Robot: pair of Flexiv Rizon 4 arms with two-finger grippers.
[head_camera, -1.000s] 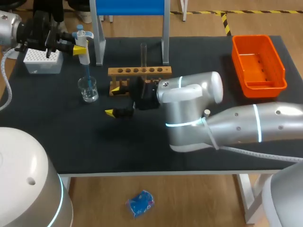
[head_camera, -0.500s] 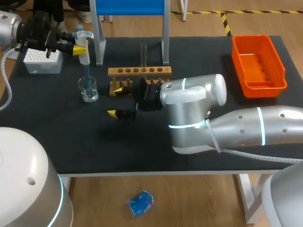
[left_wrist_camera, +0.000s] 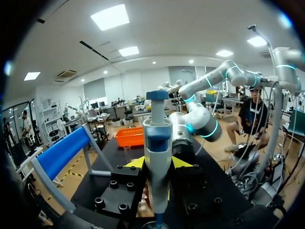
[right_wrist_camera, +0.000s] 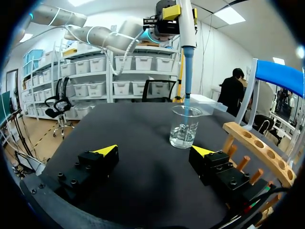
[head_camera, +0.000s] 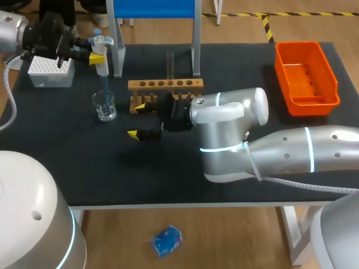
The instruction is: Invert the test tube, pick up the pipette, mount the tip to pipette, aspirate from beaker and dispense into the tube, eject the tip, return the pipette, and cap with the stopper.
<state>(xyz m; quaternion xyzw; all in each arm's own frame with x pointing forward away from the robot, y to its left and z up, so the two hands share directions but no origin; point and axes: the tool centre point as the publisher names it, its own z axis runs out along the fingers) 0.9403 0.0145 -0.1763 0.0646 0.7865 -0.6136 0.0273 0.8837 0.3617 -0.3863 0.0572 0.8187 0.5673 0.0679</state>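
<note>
The glass beaker (head_camera: 104,105) stood directly under the left claw (head_camera: 95,56) and held a shallow pool of clear liquid. That claw was clenched on the white-and-blue pipette (head_camera: 101,53), with one yellow finger at each side of its body, and the pipette hung upright. The pipette's blue tip (head_camera: 105,84) pointed down into the beaker's mouth. Its end was well below the rim and down at the liquid.

The white tip box (head_camera: 50,72) sat just beside the left claw. The right claw (head_camera: 138,120) hung released low over the black table (head_camera: 241,61), fingers wide apart, with the beaker ahead of it. The wooden rack (head_camera: 165,87) lay just beside one of its fingers, and the test tube (head_camera: 170,64) stood upright in one hole. The orange bin (head_camera: 305,70) was well apart from both claws.
</note>
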